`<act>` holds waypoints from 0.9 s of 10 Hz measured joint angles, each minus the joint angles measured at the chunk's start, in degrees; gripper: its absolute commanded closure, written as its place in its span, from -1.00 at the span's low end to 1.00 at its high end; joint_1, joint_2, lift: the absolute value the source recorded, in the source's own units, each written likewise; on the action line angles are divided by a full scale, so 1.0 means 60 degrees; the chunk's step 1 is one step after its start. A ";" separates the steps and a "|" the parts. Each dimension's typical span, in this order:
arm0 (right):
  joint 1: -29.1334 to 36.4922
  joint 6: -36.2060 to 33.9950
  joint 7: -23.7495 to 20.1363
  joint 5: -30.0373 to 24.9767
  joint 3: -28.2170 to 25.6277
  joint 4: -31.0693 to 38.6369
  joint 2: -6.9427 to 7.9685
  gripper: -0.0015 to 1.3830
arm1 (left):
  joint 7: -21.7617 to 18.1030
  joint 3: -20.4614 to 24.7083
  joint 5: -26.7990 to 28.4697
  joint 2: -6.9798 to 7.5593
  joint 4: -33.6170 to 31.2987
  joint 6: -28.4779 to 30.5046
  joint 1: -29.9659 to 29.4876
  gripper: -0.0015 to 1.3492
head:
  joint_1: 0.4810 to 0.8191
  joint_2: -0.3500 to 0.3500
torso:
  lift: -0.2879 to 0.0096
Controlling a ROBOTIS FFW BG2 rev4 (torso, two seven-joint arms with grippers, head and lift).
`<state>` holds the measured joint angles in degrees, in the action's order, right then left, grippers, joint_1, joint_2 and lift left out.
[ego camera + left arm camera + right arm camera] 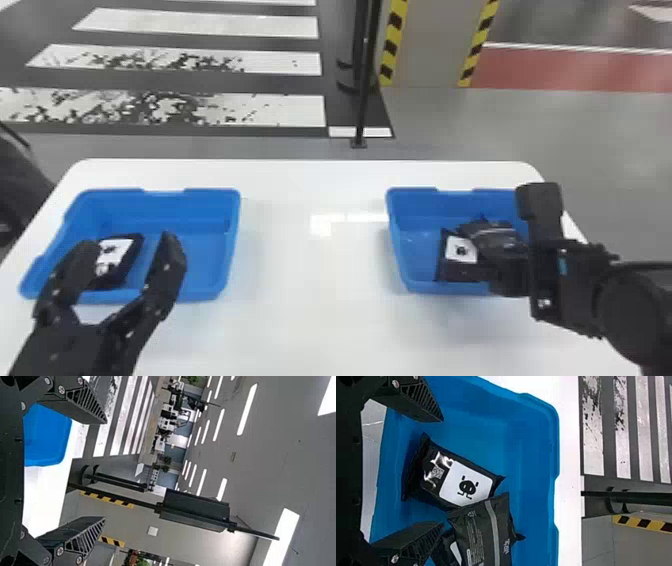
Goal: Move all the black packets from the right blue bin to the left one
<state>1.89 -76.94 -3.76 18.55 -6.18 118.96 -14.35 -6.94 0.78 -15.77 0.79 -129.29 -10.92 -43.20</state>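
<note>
straddling the glossy black packet with a black-on-white face label (464,487) in the right blue plastic bin (534,447), the right gripper (443,471) stands spread and empty. the packet's long axis runs near to far, slanting right; a grey-striped black packet (484,534) adjoins its right side (a likely snag). the left gripper (129,242), spread and empty, is farther off, at the left blue plastic bin (207,195). pale print marks the striped packet.
</note>
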 measured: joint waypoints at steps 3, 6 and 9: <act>-0.0183 0.0189 0.0078 0.0115 0.0079 -0.0576 0.0058 -0.82 | 0.0000 -0.0001 -0.0006 -0.0015 0.0031 -0.0074 0.0006 -0.72 | 0.27 -0.20 | -0.01; -0.0232 0.0259 0.0414 0.0102 0.0079 -0.0774 0.0091 -0.81 | 0.0000 0.0012 -0.0037 -0.0028 0.0084 -0.0181 0.0006 -0.72 | 0.27 -0.22 | -0.01; -0.0268 0.0381 0.0495 0.0231 0.0079 -0.1034 0.0123 -0.81 | 0.0000 0.0023 -0.0061 -0.0033 0.0142 -0.0287 0.0000 -0.72 | 0.27 -0.21 | -0.01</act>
<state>0.28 -74.66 -0.79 19.93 -5.71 112.76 -13.61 -6.94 0.91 -16.13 0.59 -128.44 -12.64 -43.20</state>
